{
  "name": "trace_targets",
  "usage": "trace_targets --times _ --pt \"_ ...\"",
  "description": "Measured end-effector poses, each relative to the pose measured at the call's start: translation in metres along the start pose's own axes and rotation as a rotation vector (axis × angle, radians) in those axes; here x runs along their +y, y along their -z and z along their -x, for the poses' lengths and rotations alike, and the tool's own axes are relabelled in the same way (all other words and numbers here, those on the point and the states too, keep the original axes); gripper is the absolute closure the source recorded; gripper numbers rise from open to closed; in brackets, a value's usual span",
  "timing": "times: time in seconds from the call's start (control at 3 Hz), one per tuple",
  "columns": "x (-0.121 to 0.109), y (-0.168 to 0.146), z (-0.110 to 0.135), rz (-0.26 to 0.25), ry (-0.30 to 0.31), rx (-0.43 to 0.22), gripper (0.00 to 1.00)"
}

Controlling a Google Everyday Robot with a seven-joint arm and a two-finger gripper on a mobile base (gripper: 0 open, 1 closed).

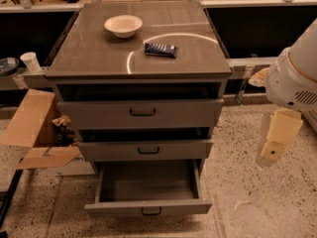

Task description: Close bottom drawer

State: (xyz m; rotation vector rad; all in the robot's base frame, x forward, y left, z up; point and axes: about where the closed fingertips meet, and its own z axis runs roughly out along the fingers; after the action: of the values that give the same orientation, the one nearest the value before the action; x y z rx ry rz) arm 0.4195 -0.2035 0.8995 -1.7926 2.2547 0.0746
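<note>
Open bottom drawer (148, 191), gripper (270, 151) at right

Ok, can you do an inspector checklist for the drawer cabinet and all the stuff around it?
Surface: cabinet top, smooth grey, with a ring of glare.
Job's things: bottom drawer pulled far out, looks empty inside; middle drawer and top drawer each out a little.
Clutter: white bowl and dark packet on top.
Gripper: gripper hangs right of the cabinet, touching no drawer.
Cables: nothing seen.
Surroundings: open cardboard box on the speckled floor at left; paper cup on a ledge behind it.
</note>
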Motion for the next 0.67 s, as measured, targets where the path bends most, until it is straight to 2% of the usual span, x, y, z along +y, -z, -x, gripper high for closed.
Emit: trace_targets --times 0.33,0.67 --pt "0.000 0.000 0.000 0.000 0.000 0.000 0.00" --pt "0.007 -0.028 0.000 0.038 0.007 -0.010 0.00"
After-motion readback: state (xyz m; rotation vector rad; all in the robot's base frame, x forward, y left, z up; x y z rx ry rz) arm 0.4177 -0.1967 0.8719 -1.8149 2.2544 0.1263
